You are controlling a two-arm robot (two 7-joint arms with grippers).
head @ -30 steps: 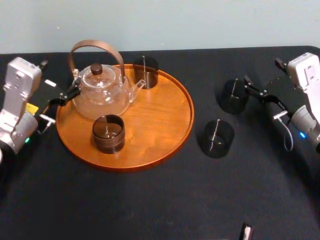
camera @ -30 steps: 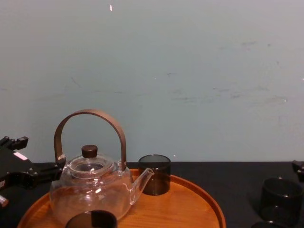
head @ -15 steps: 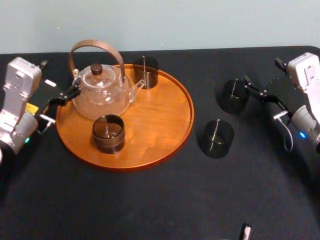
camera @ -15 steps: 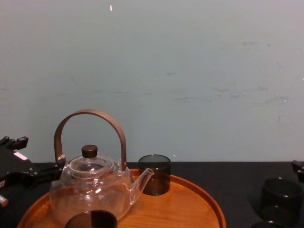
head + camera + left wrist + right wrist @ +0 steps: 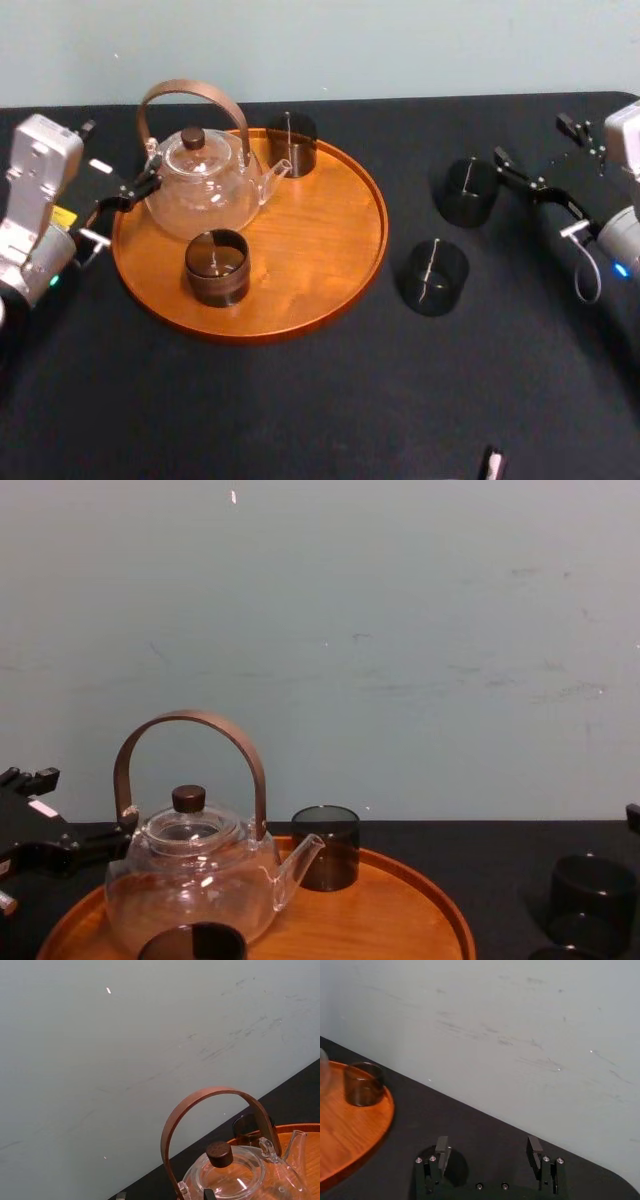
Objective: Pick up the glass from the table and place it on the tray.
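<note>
Two dark smoked glasses stand on the black table (image 5: 300, 410): a far one (image 5: 465, 192) and a nearer one (image 5: 434, 277), both right of the tray. The round orange-brown tray (image 5: 375, 215) carries a glass teapot (image 5: 200, 180) and two more dark glasses (image 5: 291, 143) (image 5: 217, 267). My right gripper (image 5: 530, 140) hovers open just right of the far glass, holding nothing; its fingers (image 5: 441, 1149) are spread wide in the right wrist view. At the tray's left edge my left gripper (image 5: 120, 155) is open beside the teapot.
The teapot's tall brown handle (image 5: 190, 720) rises above the tray. A bare patch of tray wood (image 5: 310, 240) lies right of the teapot. A pale wall backs the table. A small object (image 5: 492, 462) pokes in at the table's front edge.
My right arm has drawn slightly to the right, a little away from the far glass. The left arm, the glasses and the tray have not moved.
</note>
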